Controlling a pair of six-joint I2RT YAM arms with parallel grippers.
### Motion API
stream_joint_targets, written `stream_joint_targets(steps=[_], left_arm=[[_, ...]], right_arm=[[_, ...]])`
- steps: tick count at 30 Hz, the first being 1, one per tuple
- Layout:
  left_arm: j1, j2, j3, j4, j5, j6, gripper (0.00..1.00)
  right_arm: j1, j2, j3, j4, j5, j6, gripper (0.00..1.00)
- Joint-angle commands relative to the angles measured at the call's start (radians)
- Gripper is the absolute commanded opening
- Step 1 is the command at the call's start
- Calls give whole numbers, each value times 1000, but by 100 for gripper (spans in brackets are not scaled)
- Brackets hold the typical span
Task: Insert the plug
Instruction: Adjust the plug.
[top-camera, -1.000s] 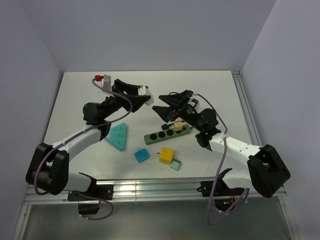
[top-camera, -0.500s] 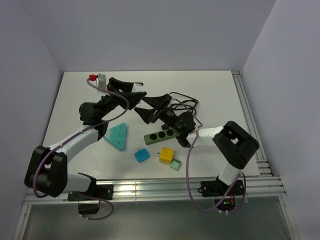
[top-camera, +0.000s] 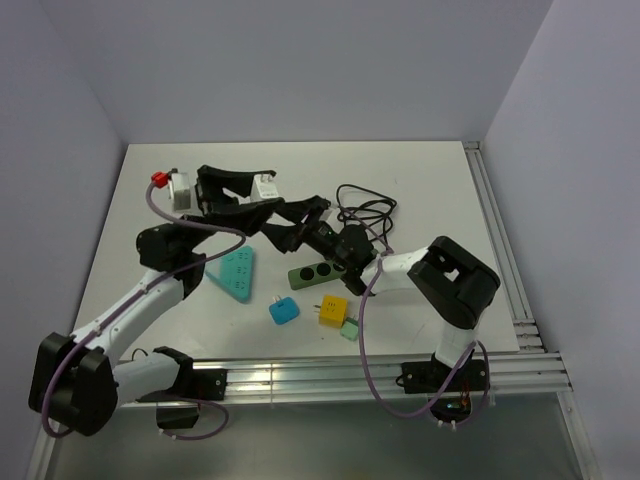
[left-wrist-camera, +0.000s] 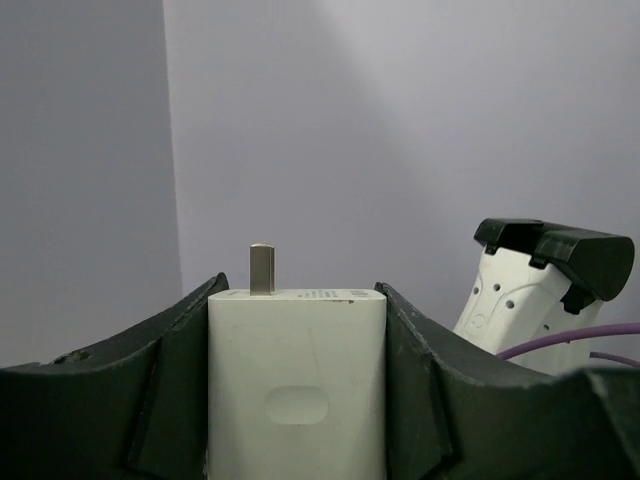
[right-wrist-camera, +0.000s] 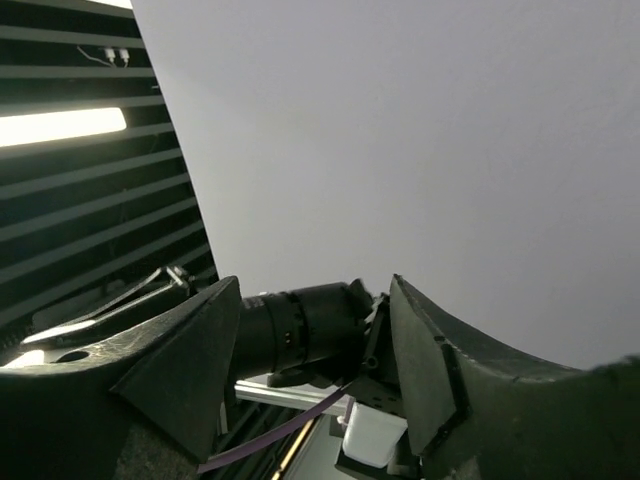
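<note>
My left gripper (top-camera: 248, 190) is shut on a white plug (top-camera: 264, 187) and holds it in the air over the table's back left. In the left wrist view the plug (left-wrist-camera: 297, 390) fills the gap between both fingers, with one metal prong (left-wrist-camera: 262, 270) pointing up. A green power strip (top-camera: 320, 271) lies on the table at the centre, partly under my right arm. My right gripper (top-camera: 291, 216) hovers just left of the strip, close to the left gripper. Tilted upward in its wrist view, this gripper (right-wrist-camera: 315, 300) is open and holds nothing.
A coiled black cable (top-camera: 364, 206) lies behind the strip. A teal triangular adapter (top-camera: 234, 272) sits left of it. In front lie a blue cube (top-camera: 284, 312), a yellow cube (top-camera: 333, 311) and a small green cube (top-camera: 350, 330). A metal rail (top-camera: 300, 378) runs along the near edge.
My left arm has carried the plug left and a little higher. My right arm has swung left over the strip, tilted its gripper upward, and its jaws have narrowed slightly.
</note>
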Motion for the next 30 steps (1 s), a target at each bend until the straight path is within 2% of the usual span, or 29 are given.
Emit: stream_joint_targets(steps=[1, 2, 5, 9, 10, 13, 15, 17, 20, 22, 23, 24, 25, 26, 27, 30], left_arm=[[0, -116, -4, 180, -47, 120, 0], [1, -130, -8, 150, -47, 158, 0], [1, -183, -40, 87, -85, 202, 0], [0, -278, -18, -142, -123, 284, 0], [0, -290, -15, -216, -143, 298, 0], [0, -333, -29, -259, -165, 325, 0], [0, -345, -35, -269, -174, 324, 0], [1, -341, 1, -353, -179, 333, 0], [0, -332, 47, -455, -185, 339, 0], [0, -327, 58, -483, -217, 327, 0], [0, -327, 69, -500, -231, 306, 0], [0, -322, 77, -535, -246, 292, 0], [0, -321, 83, -558, -267, 279, 0], [0, -319, 97, -577, -280, 258, 0], [1, -312, 100, -612, -304, 243, 0], [-2, -295, 118, -676, -364, 177, 0]], right_arm=[[12, -26, -35, 446, -8, 264, 68], [10, -34, -47, 446, 0, 260, 64], [10, -55, -75, 446, -8, 247, 62], [-25, -171, -167, 444, -116, 117, 72], [-39, -201, -234, 443, -124, 92, 74], [-112, -314, -349, 399, -172, -11, 77], [-143, -385, -379, 331, -198, -92, 78], [-168, -426, -379, 285, -261, -166, 78], [-177, -575, -348, 81, -321, -369, 78], [-177, -664, -292, -252, -309, -605, 78], [-171, -710, -266, -390, -248, -705, 78], [-157, -795, -235, -656, -182, -905, 79], [-140, -834, -175, -768, -110, -995, 79], [-114, -883, -154, -846, 23, -1070, 80], [-61, -899, -128, -920, 62, -1180, 80], [-14, -890, -91, -964, 118, -1258, 80]])
